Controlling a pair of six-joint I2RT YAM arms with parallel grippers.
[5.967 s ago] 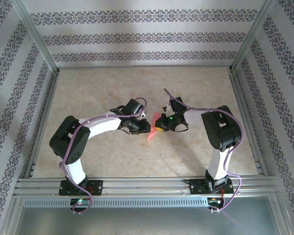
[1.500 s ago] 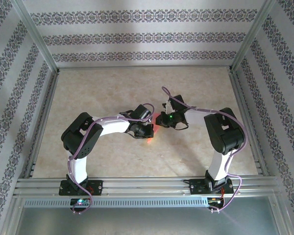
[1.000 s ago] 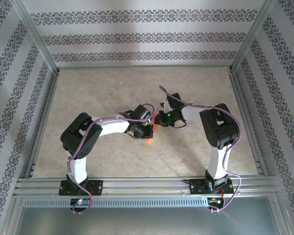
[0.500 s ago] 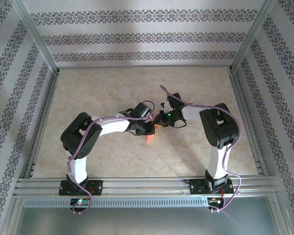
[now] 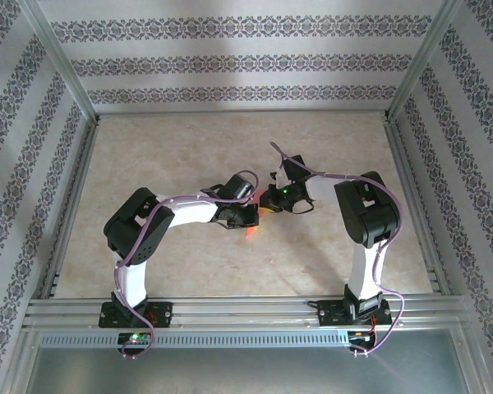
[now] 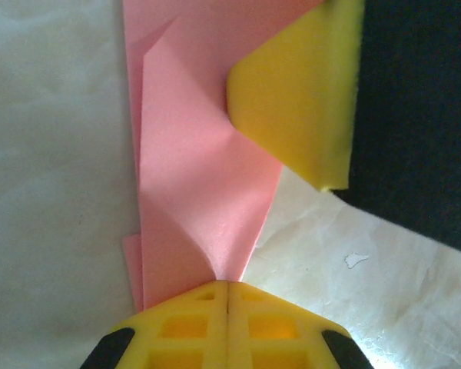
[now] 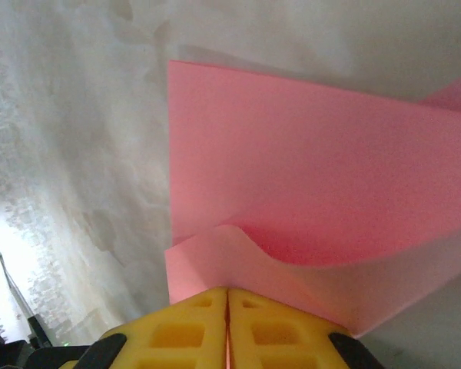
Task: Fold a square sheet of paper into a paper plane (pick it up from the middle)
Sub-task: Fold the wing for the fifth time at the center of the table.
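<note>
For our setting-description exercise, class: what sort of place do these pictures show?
Probably a robot test cell, not a home: two white-and-black robot arms bolted to a silver metal rail, a beige marbled tabletop, fenced by patterned wall panels.

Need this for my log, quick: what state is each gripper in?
Left gripper: shut on the pink paper.
Right gripper: slightly open at the same pink paper.

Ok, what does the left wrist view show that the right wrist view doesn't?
Left wrist alone: a yellow finger of the right gripper against the pink paper, plus a diagonal crease. Right wrist alone: a flat panel with the near flap curling up. Both: the paper at the jaws, left gripper shut and right slightly open, over the table.
</note>
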